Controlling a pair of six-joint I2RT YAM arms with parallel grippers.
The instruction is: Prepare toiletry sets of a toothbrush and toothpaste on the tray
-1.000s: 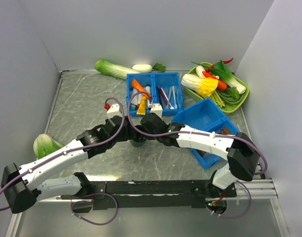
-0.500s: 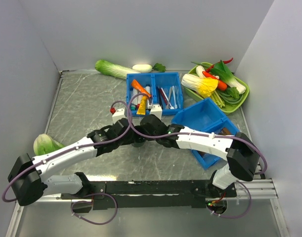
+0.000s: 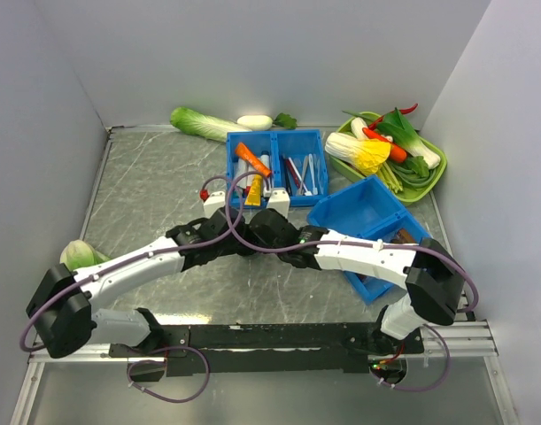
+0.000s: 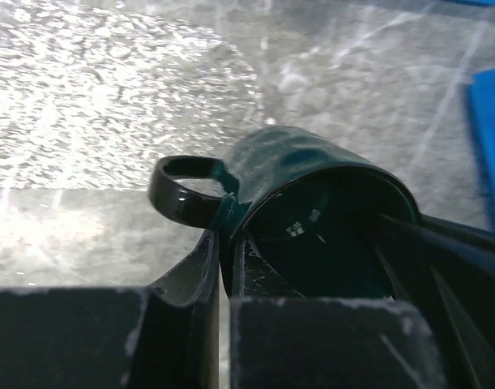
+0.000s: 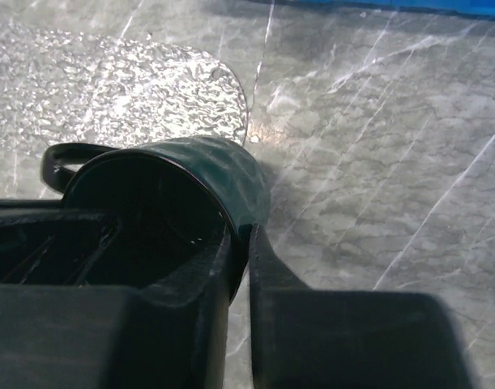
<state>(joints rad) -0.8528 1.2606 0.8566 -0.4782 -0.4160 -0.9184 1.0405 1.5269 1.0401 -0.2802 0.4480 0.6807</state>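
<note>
A dark green cup stands tilted on the marble table beside the clear tray, a frosted patch. My left gripper is shut on the cup's wall next to its handle. My right gripper straddles the opposite wall of the cup, jaws slightly parted. From above, both grippers meet mid-table and hide the cup. An orange toothpaste and a yellow one lie in the divided blue bin. A dark red toothbrush lies in its right compartment.
A second blue bin sits right of the arms. A green dish of vegetables is at the back right. A long cabbage lies along the back wall and a round green cabbage by the left arm.
My left arm came down to the cup and its gripper went from open to shut on the rim. My right gripper loosened its hold on the cup's wall.
</note>
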